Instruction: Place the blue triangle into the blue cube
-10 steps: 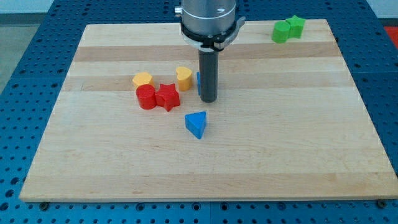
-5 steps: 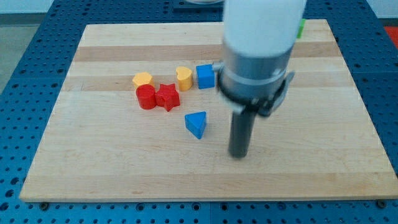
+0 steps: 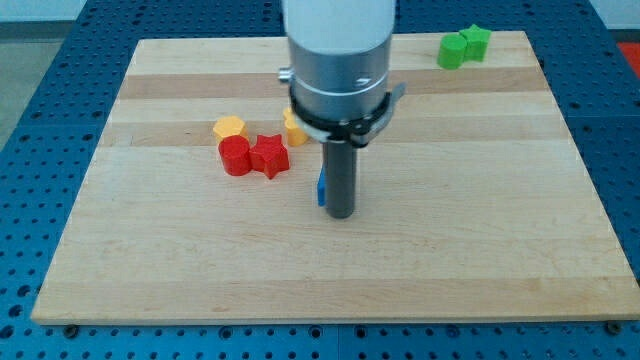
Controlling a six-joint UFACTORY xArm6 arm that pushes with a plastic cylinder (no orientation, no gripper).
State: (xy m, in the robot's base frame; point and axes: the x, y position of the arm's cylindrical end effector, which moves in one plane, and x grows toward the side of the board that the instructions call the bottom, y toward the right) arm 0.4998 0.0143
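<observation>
My tip (image 3: 341, 214) rests on the board near its middle. The blue triangle (image 3: 321, 190) shows only as a thin blue sliver at the rod's left edge, touching or right behind the rod. The blue cube does not show; the arm's body covers the spot where it stood. The arm's grey and white body fills the view's top middle.
A yellow block (image 3: 229, 127), a red cylinder (image 3: 235, 156) and a red star (image 3: 269, 155) cluster left of the rod. A yellow heart (image 3: 291, 128) peeks out from behind the arm. Two green blocks (image 3: 463, 45) sit at the wooden board's (image 3: 480, 240) top right corner.
My tip moved from beside the blue cube down and right past the triangle, then back left against the triangle. The arm now hides the cube and most of the triangle.
</observation>
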